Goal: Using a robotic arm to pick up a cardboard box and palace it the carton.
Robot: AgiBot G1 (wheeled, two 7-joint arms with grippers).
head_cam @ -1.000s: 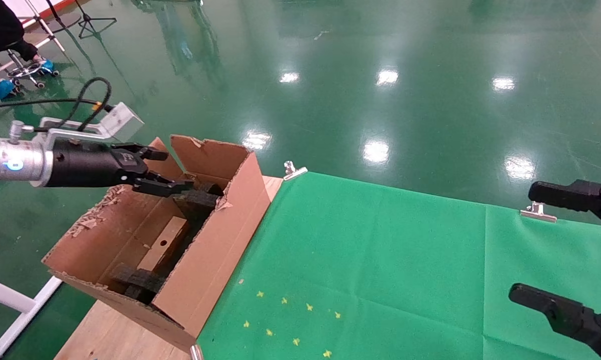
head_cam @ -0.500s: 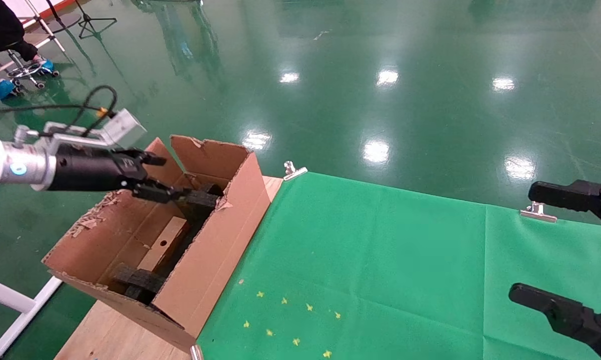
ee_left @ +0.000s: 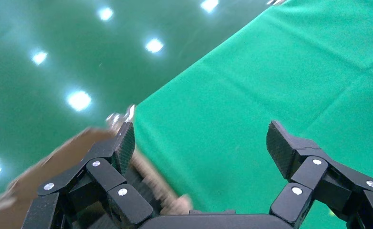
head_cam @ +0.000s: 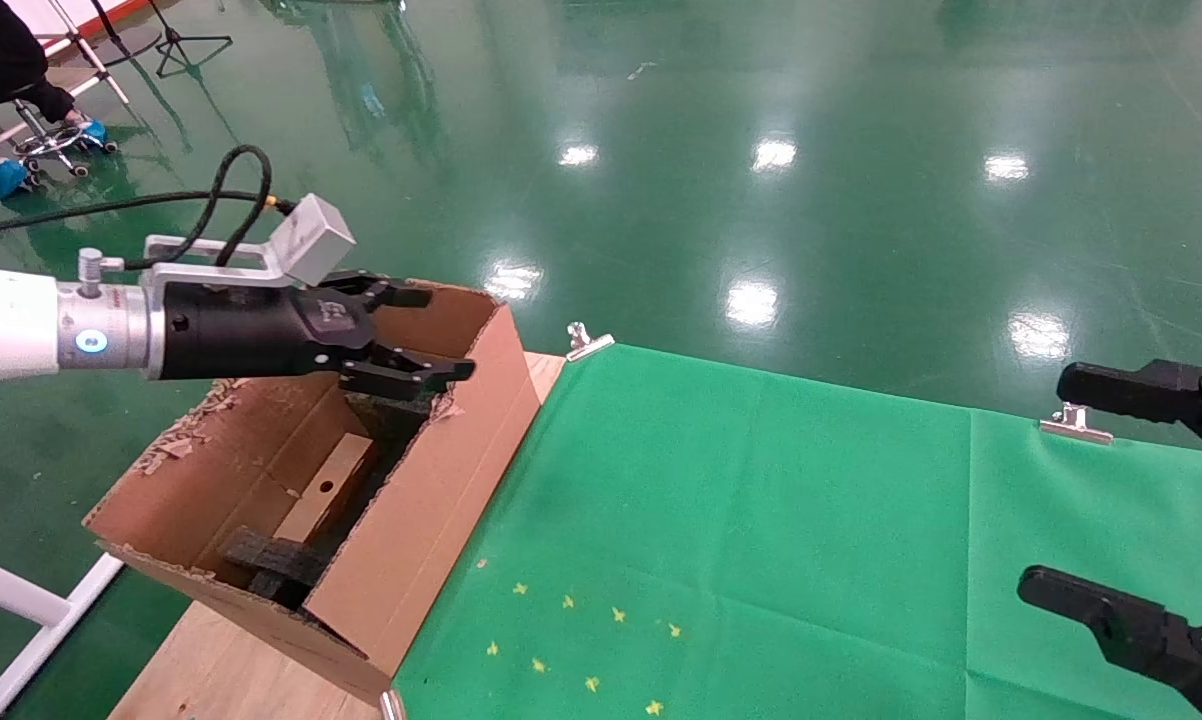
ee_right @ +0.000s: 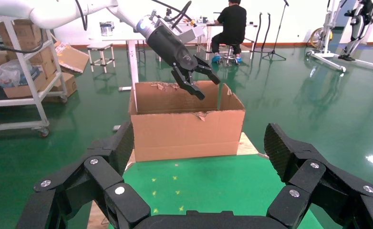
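The carton [head_cam: 416,520] stands at the table's left end with its torn flaps up; it also shows in the right wrist view [ee_right: 187,131]. Inside it the small brown cardboard box [head_cam: 327,488] lies between black foam pieces [head_cam: 266,555]. The white robotic arm's left gripper [head_cam: 441,332] is open and empty, hovering above the carton's far right flap, clear of the box. It shows in the right wrist view [ee_right: 208,89] above the carton's rim. In its own view [ee_left: 199,143] it holds nothing. My right gripper [head_cam: 1046,487] is open and empty at the table's right side [ee_right: 199,148].
A green cloth [head_cam: 761,520] covers the table, with yellow star marks [head_cam: 581,635] near the front and metal clips [head_cam: 586,340] at its far edge. Bare wood [head_cam: 211,670] shows under the carton. A seated person [ee_right: 232,24] and shelves [ee_right: 17,71] stand beyond the table.
The left gripper has risen out of the carton and moved right, toward the green cloth, staying open. The box stays inside the carton. The right arm has not moved.
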